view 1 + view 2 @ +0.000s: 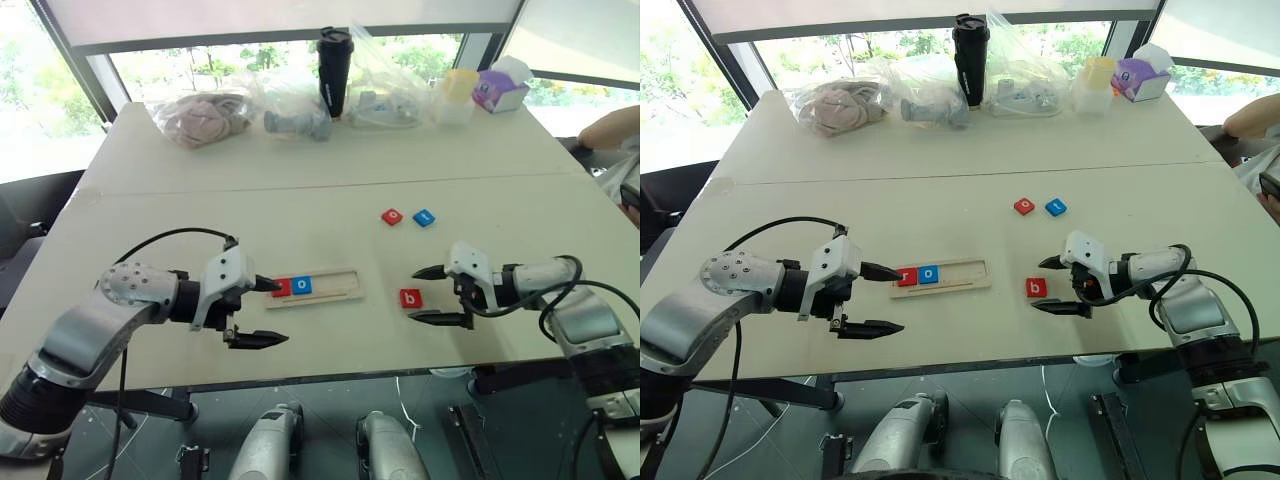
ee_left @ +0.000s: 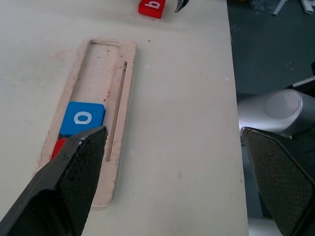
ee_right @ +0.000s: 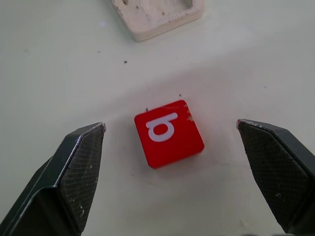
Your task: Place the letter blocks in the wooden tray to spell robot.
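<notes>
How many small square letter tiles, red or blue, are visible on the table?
5. A red tile and a blue "o" tile lie in the pale wooden tray; a red "b" tile beside the right gripper; a red tile and a blue tile farther back.

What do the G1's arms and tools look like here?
Both arms: silver-grey rounded shells, black joint sections, loose black cables looping along them. Left tool and right tool: white housing and two black tapered fingers whose inner pads carry a fine crosshatch texture.
</notes>
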